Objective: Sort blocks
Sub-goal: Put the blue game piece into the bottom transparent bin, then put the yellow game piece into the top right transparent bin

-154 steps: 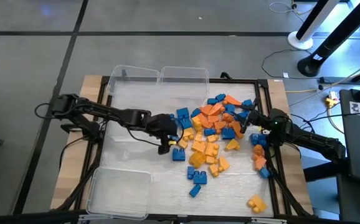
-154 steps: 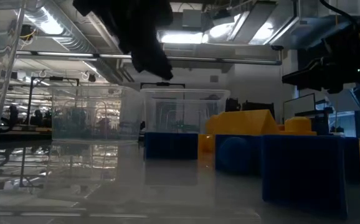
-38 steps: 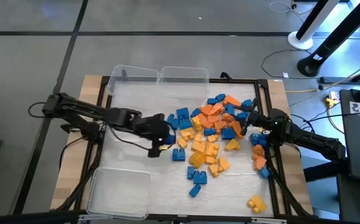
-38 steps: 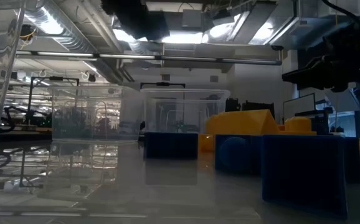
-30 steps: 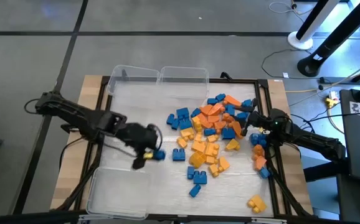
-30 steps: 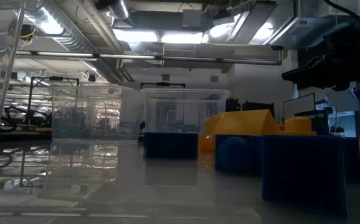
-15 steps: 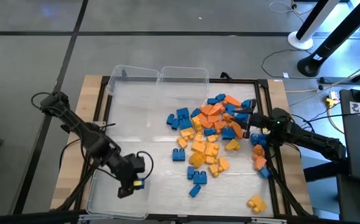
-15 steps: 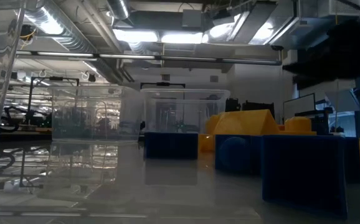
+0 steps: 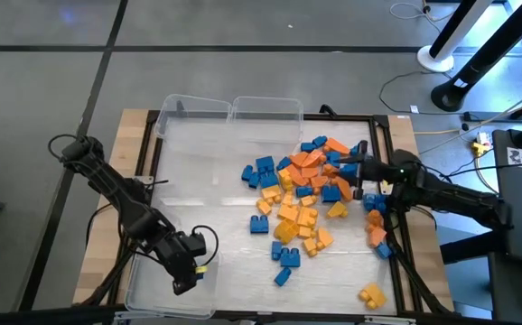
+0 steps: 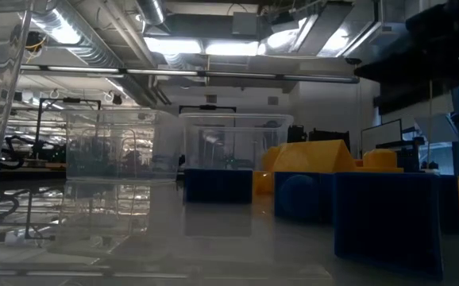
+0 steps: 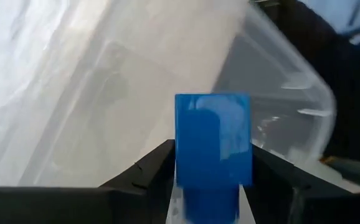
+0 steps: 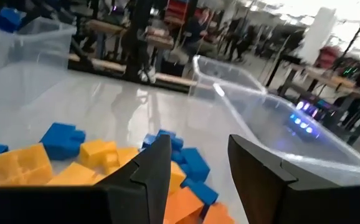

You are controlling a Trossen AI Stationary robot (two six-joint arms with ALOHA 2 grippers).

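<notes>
Hovering left pincer (image 9: 191,271) (blue block (image 11: 212,144)) over bin's edge (image 9: 209,307)

Three clear plastic rectangular bins are on the table: two side by side at 12 o'clock (image 9: 193,110) (image 9: 266,114), and one at 7 o'clock (image 9: 157,271).

The small plastic toy bricks (image 9: 302,194) come in three colours: blue, orange and yellow. They lie in one heap right of the table's centre, toward 2 o'clock, with some single ones toward 4 and 5 o'clock. There are several dozen in all, and an exact number for each colour cannot be counted. One more blue brick (image 11: 213,140) sits between the fingers of the left gripper (image 9: 191,269).

Two dark robot arms are visible, each with one two-finger gripper; the right gripper (image 9: 349,170) is at 3 o'clock.
</notes>
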